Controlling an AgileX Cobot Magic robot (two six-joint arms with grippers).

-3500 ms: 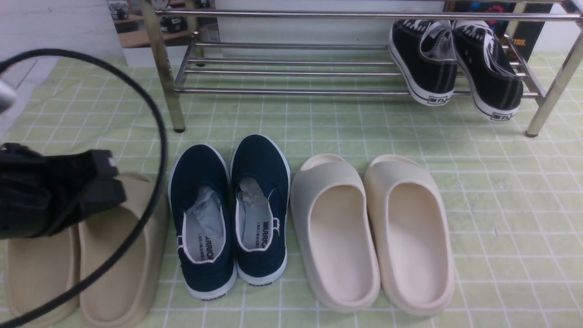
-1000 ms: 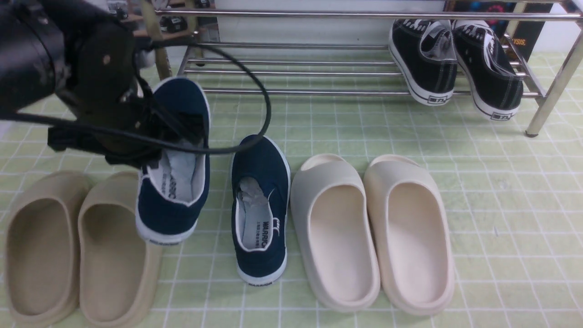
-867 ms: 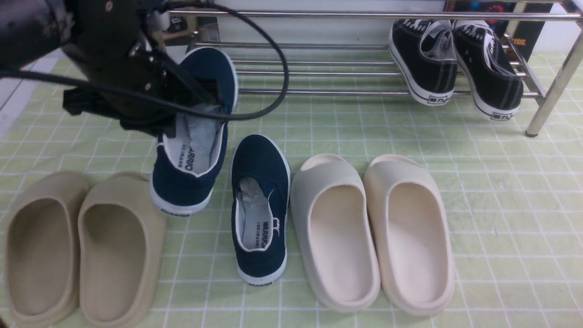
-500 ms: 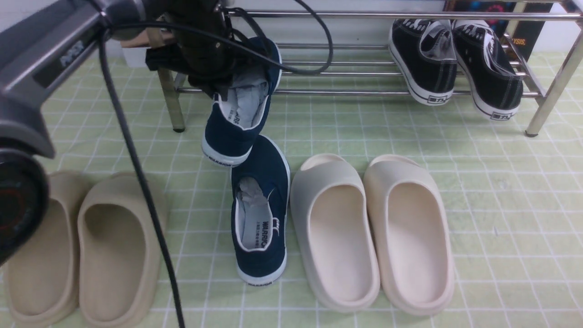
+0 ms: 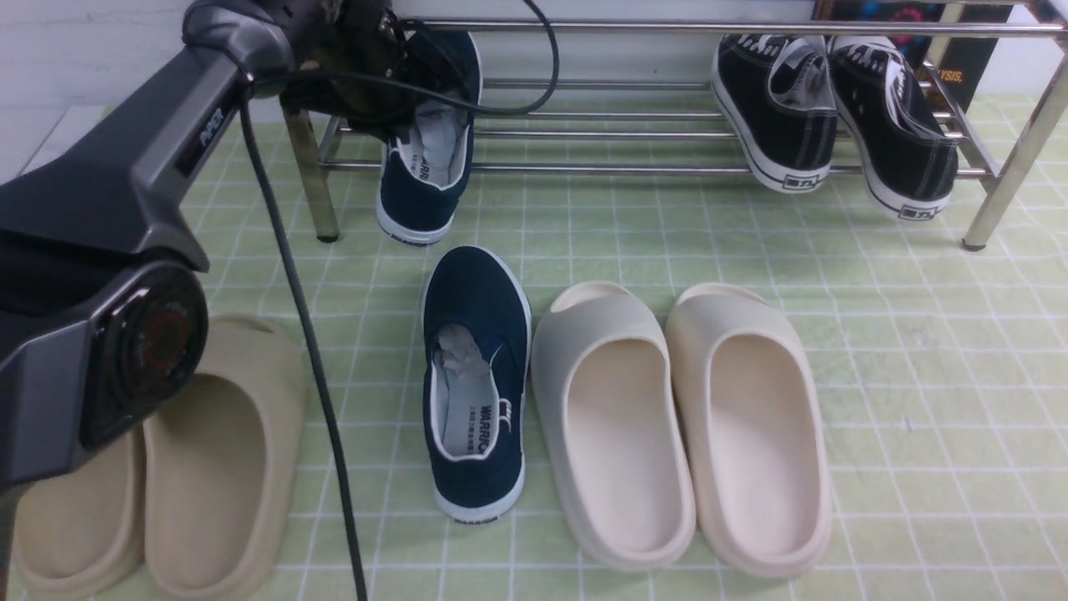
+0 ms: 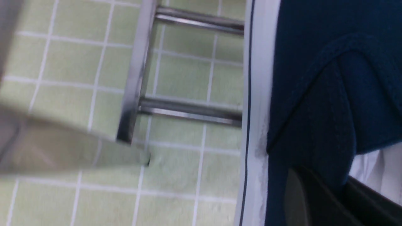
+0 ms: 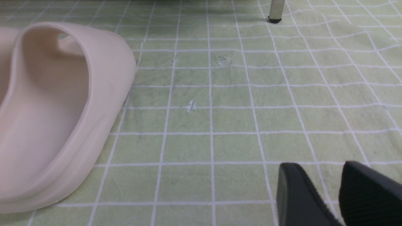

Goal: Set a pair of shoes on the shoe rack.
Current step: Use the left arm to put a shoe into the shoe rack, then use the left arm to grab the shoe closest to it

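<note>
My left gripper [image 5: 399, 117] is shut on the side wall of one navy slip-on shoe [image 5: 421, 192], mostly hidden behind its own wrist. That shoe hangs tilted at the left end of the chrome shoe rack [image 5: 634, 27]; its toe is over the lower bars and its heel sticks out past the front bar. In the left wrist view the left gripper [image 6: 329, 194] pinches the navy canvas [image 6: 329, 78] beside a rack leg [image 6: 138, 72]. The other navy shoe [image 5: 477, 376] lies flat on the green mat. My right gripper [image 7: 326, 182] hovers open and empty over the mat.
Black lace-up sneakers [image 5: 834, 117] lean on the right end of the lower shelf. Cream slides [image 5: 684, 426] lie right of the floor shoe, one slide [image 7: 56, 110] near my right gripper. Beige slides [image 5: 192, 467] sit under my left arm. A black cable [image 5: 317, 401] hangs from it.
My left gripper lifted the left navy shoe off the mat and carried it forward and up to the rack's left end. The second navy shoe and the slides stayed put.
</note>
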